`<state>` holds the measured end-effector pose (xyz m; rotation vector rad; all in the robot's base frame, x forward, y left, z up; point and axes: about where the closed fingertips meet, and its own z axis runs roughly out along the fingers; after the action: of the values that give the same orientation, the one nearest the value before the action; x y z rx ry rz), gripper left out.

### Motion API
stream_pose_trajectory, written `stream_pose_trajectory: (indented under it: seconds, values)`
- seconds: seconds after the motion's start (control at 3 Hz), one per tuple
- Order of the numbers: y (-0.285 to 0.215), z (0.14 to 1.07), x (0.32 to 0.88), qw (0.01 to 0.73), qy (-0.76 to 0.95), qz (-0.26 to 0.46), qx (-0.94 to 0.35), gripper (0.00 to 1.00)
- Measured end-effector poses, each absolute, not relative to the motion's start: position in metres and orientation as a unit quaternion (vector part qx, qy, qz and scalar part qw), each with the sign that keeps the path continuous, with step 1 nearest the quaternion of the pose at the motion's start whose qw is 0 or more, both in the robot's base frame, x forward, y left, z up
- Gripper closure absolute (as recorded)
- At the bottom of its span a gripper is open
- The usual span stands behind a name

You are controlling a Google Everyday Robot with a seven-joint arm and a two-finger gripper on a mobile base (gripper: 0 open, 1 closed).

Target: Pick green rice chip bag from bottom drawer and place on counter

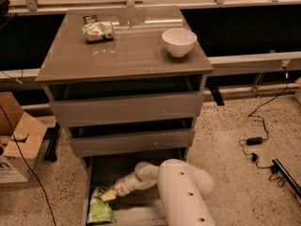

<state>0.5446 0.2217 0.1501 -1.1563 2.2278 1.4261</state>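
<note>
Grey-brown 3-drawer cabinet in view, seen from above and in front. Bottom drawer (117, 169), the lowest and deepest of the 3, is pulled open; the 2 shallower drawers above it, upper (127, 108) and middle (131, 142), show flat plain fronts with a dark gap over each. The bright lime-green crinkly rice chip bag (99, 212) lies inside the bottom drawer, at its front left corner, against the left wall. The white robot arm (181, 192) reaches into the drawer from the lower right, forearm angled down and to the left. The gripper (108, 196), pale yellowish at the tip, sits at the upper right edge of the bag and appears to touch it; the claw is closed, cannot tell whether it has hold of the bag. The bag rests on the drawer floor, not lifted. The glossy grey-brown counter (122, 58) carries 1 round white bowl (178, 41) near its right rear and 1 pale whitish-green rolled packet (98, 31) at its left rear, the 2 well apart. An open brown cardboard box (19, 142) stands on the speckled floor left of the cabinet; a black cable with a small power adapter (254, 140) lies on the floor at right.
</note>
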Motion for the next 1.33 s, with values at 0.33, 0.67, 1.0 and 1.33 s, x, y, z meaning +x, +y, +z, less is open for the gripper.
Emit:
stream_pose_trajectory:
  seconds: [0.33, 0.67, 1.0, 1.33]
  values:
    - [0.230, 0.168, 0.546, 0.150, 0.761, 0.489, -0.400, 1.00]
    - [0.220, 0.209, 0.544, 0.197, 0.752, 0.490, -0.393, 1.00]
    - [0.184, 0.259, 0.535, 0.251, 0.741, 0.487, -0.389, 1.00]
    - [0.148, 0.290, 0.517, 0.280, 0.741, 0.479, -0.379, 1.00]
